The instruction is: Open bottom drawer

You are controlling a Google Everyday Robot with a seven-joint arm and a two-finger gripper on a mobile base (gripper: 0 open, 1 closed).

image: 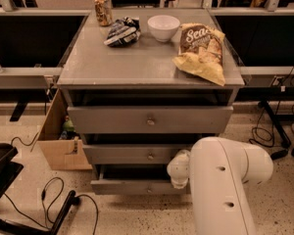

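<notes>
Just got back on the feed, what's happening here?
The robot's white arm is down at the right end of the bottom drawer of the grey cabinet. Its gripper is shut, just left of the arm, but contact with the drawer cannot be confirmed. A bowl and chip bag sit on top.
</notes>
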